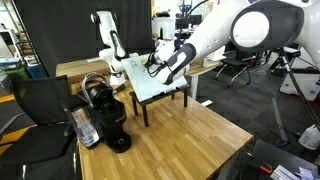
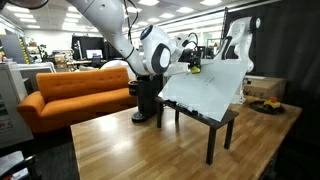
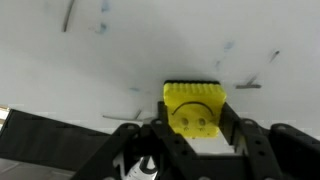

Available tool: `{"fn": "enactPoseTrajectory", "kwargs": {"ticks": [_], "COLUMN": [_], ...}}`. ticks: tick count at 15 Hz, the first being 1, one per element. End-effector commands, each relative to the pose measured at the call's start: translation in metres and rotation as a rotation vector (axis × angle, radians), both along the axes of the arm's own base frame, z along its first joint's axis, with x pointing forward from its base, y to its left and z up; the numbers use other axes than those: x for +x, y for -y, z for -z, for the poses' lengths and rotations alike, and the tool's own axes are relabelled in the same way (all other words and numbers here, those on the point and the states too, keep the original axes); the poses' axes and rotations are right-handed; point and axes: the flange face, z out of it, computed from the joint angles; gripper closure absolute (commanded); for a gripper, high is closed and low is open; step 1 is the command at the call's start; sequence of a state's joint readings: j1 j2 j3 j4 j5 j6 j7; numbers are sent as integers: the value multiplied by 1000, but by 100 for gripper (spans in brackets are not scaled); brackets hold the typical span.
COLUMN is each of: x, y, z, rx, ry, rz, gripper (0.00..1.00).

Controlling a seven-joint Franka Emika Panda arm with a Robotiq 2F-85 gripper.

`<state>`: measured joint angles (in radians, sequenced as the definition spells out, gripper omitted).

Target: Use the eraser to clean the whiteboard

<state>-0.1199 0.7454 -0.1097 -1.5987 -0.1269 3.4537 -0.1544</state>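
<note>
Wrist view: the Robotiq gripper [image 3: 196, 132] has its black jaws pinching the eraser [image 3: 195, 105], one finger on each side of the block.
Eraser: a small, bright yellow, sponge-like square with a ridged top edge and two small dark dots low on its face. It is tiny against the board.
Eraser's place: held in the jaws right at the whiteboard [image 3: 110, 55]. In an exterior view it shows as a yellow speck [image 2: 196, 68] near the board's raised edge.
Whiteboard: a white rectangle, tilted, seen in both exterior views [image 1: 150, 82] [image 2: 205, 92].
Scribbles: short dark strokes [image 3: 250, 84] scattered over the white surface, too blurred to read.
Stand: dark legs [image 2: 212, 140] carry the board on a wooden table [image 2: 130, 150].
Arm: the white Franka arm [image 1: 215, 35] reaches in over the board.
Nearby: a black coffee machine [image 1: 105, 115] stands on the same table, and an orange sofa [image 2: 80, 95] sits behind.
</note>
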Motion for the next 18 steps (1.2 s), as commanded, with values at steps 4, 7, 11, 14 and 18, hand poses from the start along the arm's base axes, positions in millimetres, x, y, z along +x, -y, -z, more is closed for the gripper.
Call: {"fn": "enactPoseTrajectory", "kwargs": {"ticks": [4,7,11,14,18], "x": [0,-2,-12,-29,-63], "y": [-19,-29,-38,-38,-35], "z": [12,16,26,36,48], "rx": [-16,-18,-13,-7,0], "ry": [-28,-38,-73,-114,-184], "rz": [-49,-72,-89,-85,-70], "gripper": [73,73,73,73,73]}}
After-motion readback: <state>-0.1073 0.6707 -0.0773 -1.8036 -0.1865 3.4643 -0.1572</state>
